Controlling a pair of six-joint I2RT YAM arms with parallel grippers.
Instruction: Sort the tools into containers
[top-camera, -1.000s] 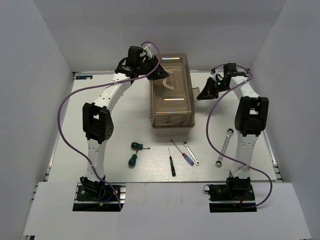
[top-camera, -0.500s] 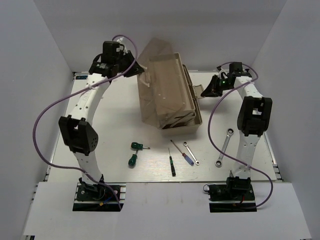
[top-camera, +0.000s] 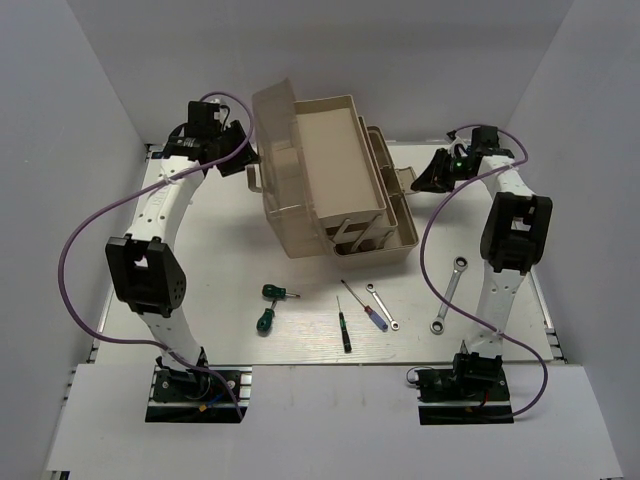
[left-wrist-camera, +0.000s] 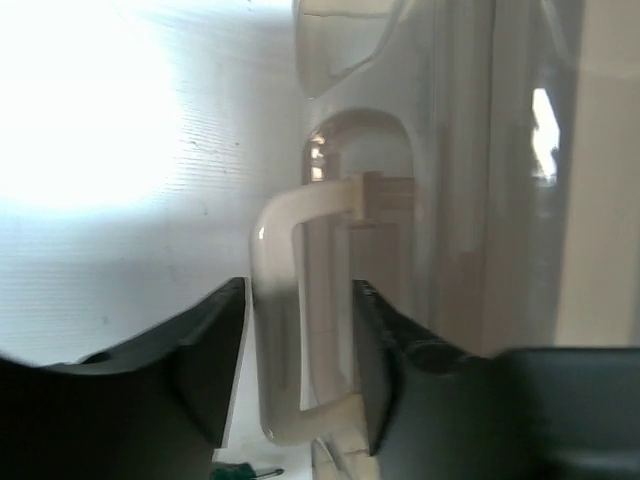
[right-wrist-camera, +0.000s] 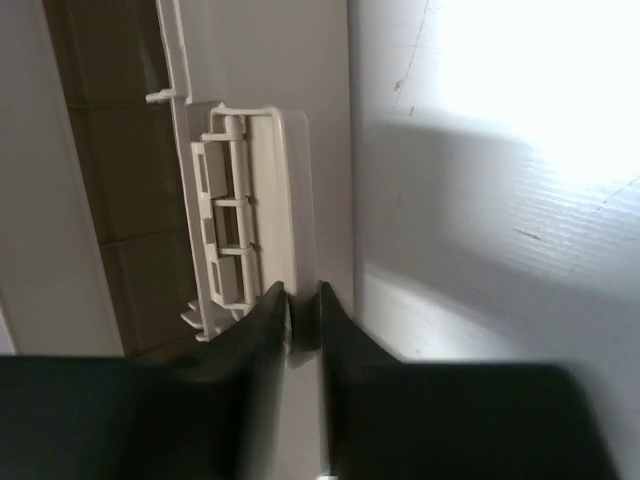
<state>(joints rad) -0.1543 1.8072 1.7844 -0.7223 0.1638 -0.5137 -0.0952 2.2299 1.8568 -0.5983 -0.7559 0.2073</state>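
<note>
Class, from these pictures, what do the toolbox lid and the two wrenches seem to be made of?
Toolbox lid: likely translucent brownish plastic, since the tray shows through it. Long wrench and small wrench: probably bare metal, silvery and shiny, though too small to judge further.

four screwdrivers (top-camera: 276, 293), two wrenches (top-camera: 449, 293), one toolbox (top-camera: 330, 180)

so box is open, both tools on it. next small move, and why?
Probably open the left tool and back off the handle. The lid is swung up, the trays are fanned out, and all six tools lie unsorted on the table. The right tool pinches the latch, which should keep the box steady.
</note>
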